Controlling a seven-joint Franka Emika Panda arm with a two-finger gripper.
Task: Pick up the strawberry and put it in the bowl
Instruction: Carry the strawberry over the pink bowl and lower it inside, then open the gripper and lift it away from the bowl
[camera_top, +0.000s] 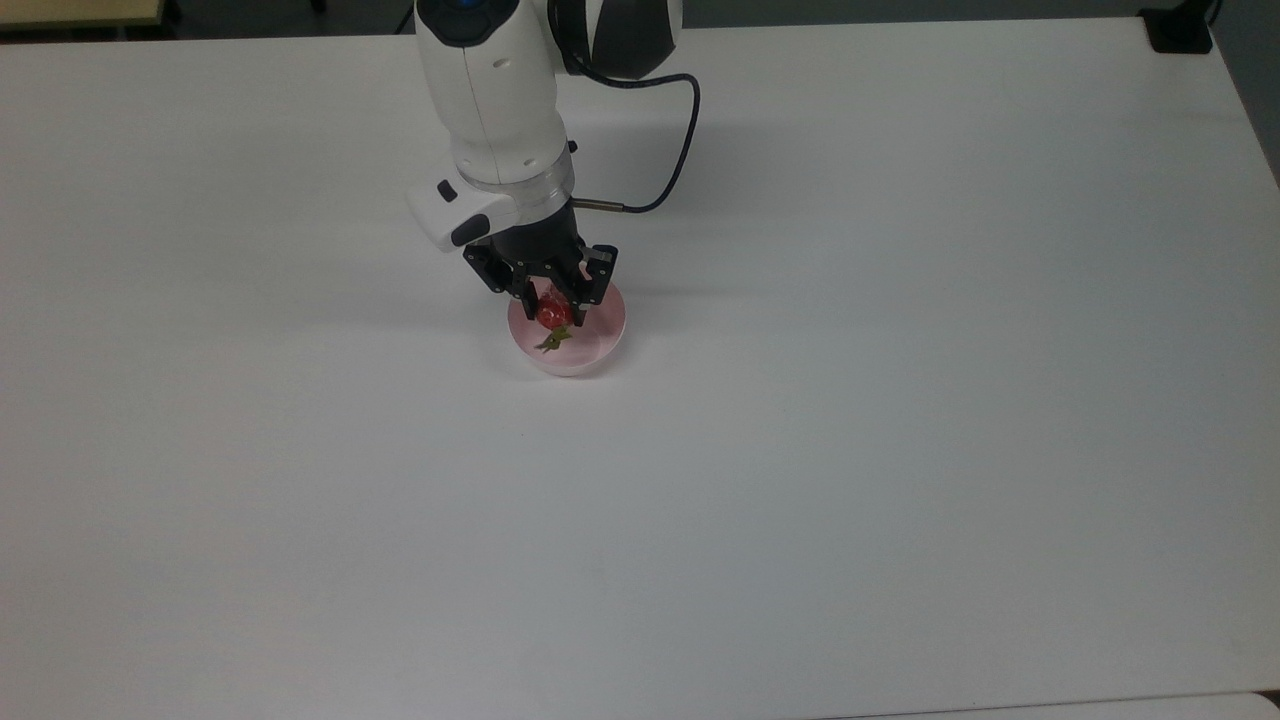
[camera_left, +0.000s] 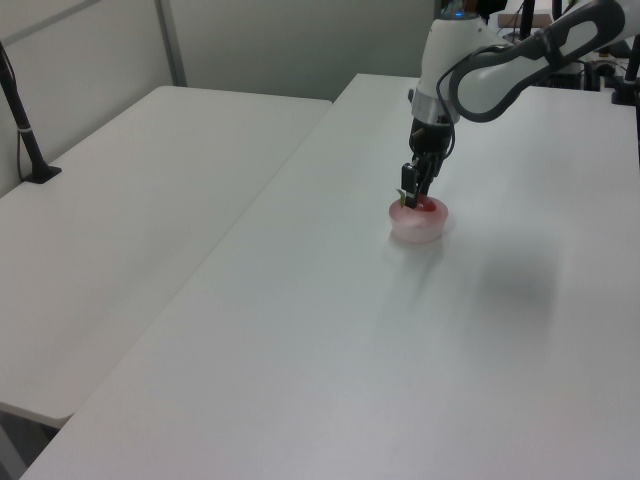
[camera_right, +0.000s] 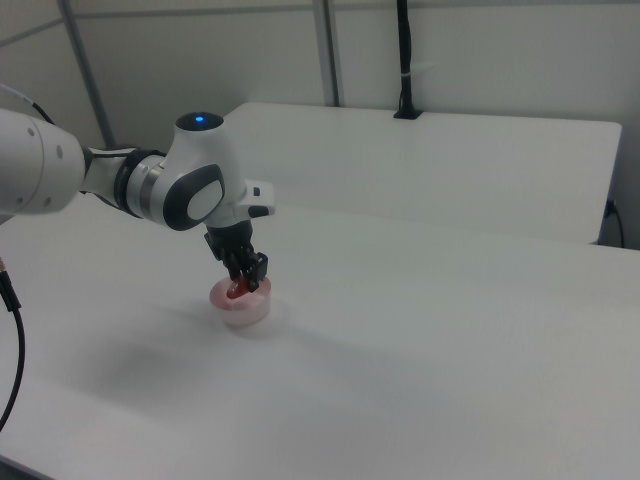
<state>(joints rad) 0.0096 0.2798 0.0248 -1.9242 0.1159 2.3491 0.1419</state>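
Top view: the white Franka arm with its black two-finger gripper (camera_top: 552, 312) reaches down from the upper centre of the frame to a point slightly left of and above the frame's middle. The black fingers (camera_top: 578, 298) are opening around the small glossy red strawberry (camera_top: 549, 314), whose green leafy cap (camera_top: 552, 340) points toward the bottom of the frame. The fruit lies within the outline of the small round pale pink bowl (camera_top: 605, 335), over the bowl's left half as the top view shows it; the gripper covers the bowl's upper rim. Whether the strawberry touches the bowl's floor cannot be told. A dark cable (camera_top: 678, 150) loops from the wrist to the top view's right. The bowl stands on the broad white table (camera_top: 900, 450).

Left view: the arm enters from the upper right of the frame, and the gripper (camera_left: 410, 196) points straight down at the bowl (camera_left: 418, 226), just right of centre in the upper half. The strawberry (camera_left: 424, 206) shows red at rim level, with its green cap at the left view's left of the fingers.

Right view: the gripper (camera_right: 243, 283) hangs over the bowl (camera_right: 244, 306) in the left half of the frame, a trace of the red strawberry (camera_right: 235, 292) showing between the fingertips and the rim. A second white table (camera_right: 480, 160) stands behind, in the upper right.
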